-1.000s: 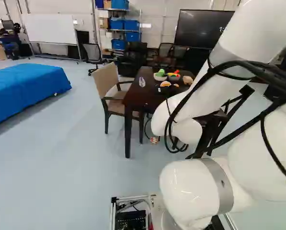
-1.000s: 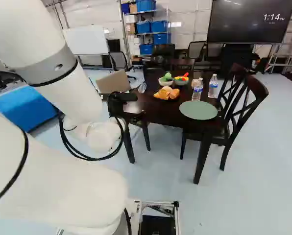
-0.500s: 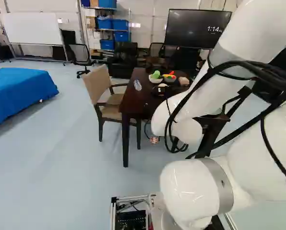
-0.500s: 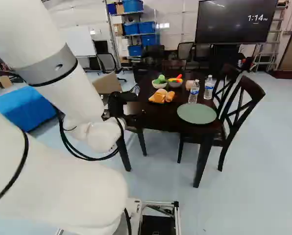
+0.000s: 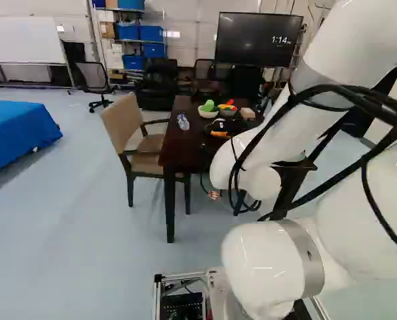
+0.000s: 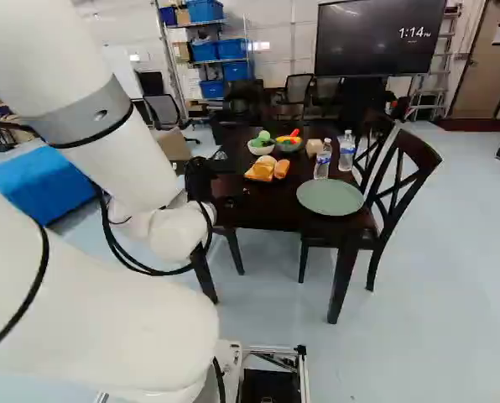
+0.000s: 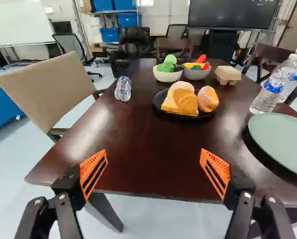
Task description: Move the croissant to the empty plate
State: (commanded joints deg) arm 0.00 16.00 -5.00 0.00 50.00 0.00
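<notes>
In the right base view my black gripper reaches over the table's near edge. The wrist view shows the gripper open, its orange pads wide apart with nothing between them. Ahead of it on the dark table stands a black plate of bread: a golden croissant-like piece beside a yellowish slice, a round bun behind and an oval roll touching close by. The empty pale green plate lies on the table beyond the right finger's side; it also shows as a plate in the right base view.
Two bowls of toy vegetables and a small carton stand behind the bread. Water bottles stand behind the green plate; another bottle lies across the table. Chairs flank the table, whose near edge is under the fingers.
The base has moved, turning rightward and coming nearer the table; the scene has shifted left in both base views. The arm holds its pose against its lowest joint.
</notes>
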